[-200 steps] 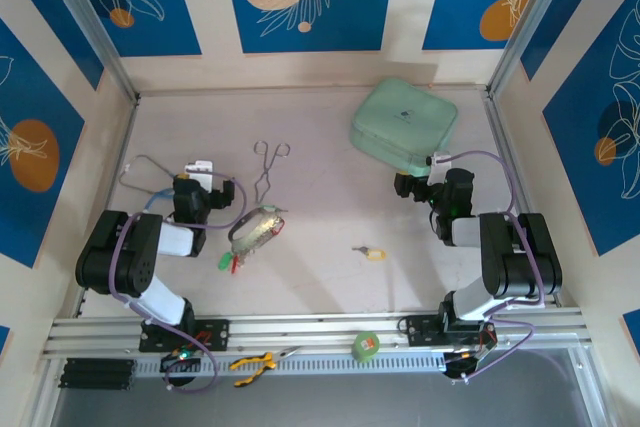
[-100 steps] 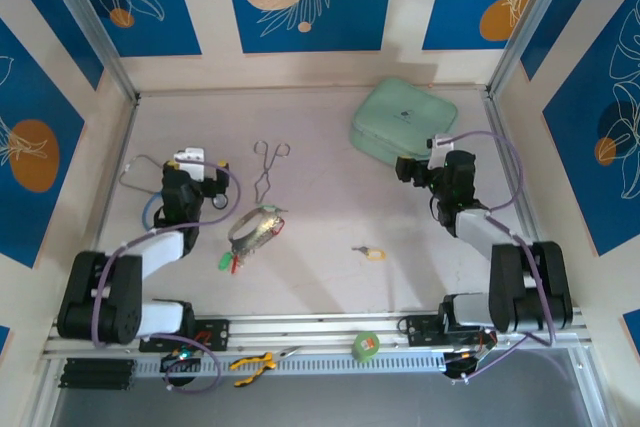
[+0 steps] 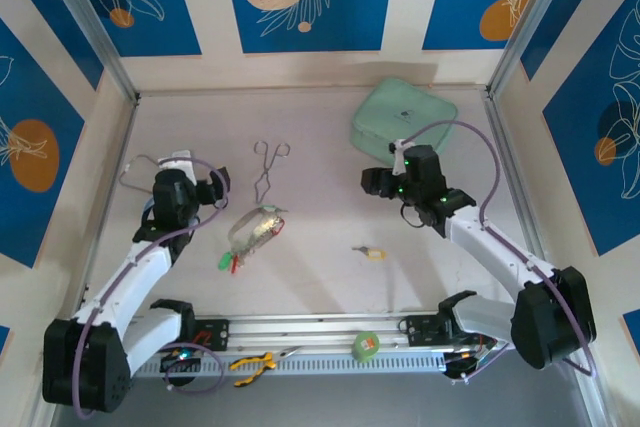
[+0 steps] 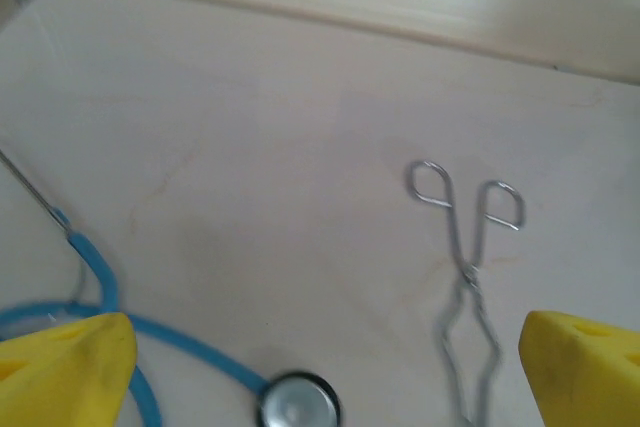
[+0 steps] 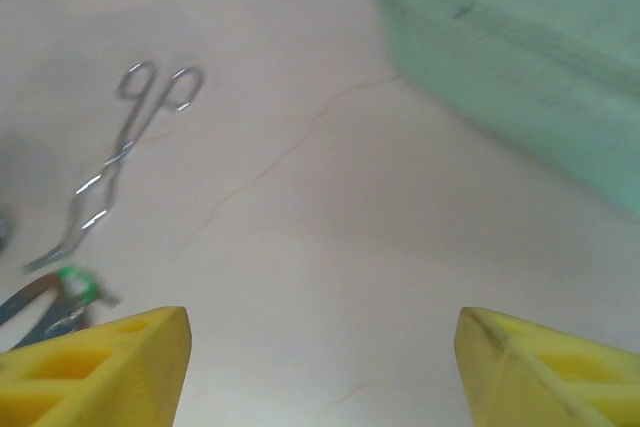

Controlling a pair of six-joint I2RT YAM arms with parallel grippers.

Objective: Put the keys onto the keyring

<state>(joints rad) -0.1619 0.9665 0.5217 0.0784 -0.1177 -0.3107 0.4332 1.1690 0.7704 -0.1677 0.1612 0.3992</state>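
**Opening approach: nothing grasped yet**

The task is judged to be at its first step, since neither tool holds anything. The left tool (image 3: 214, 188) is spread wide above the pale surface (image 3: 320, 277). Between its yellow fingers (image 4: 70, 367) are framed the steel scissor-like forceps (image 4: 466, 267) and the blue-tubed stethoscope (image 4: 100, 277). The right tool (image 3: 373, 182) is likewise spread wide and empty, and is placed just in front of the pale green soft case (image 3: 403, 122).

The thin silvery metal keyring (image 3: 254, 229) lies on the surface left of centre, on the near side of the forceps. The small green- and red-headed keys (image 3: 230, 262) are seen at its near end; whether they are already threaded on cannot be told. The small silver key with a yellow plastic head (image 3: 372, 252) lies well apart from the ring, on the right tool's side.

For the next move, the right tool would probably need to be brought across to the keyring, with the left tool meeting it there. A low, exact pinch is called for, as the ring lies on the surface.
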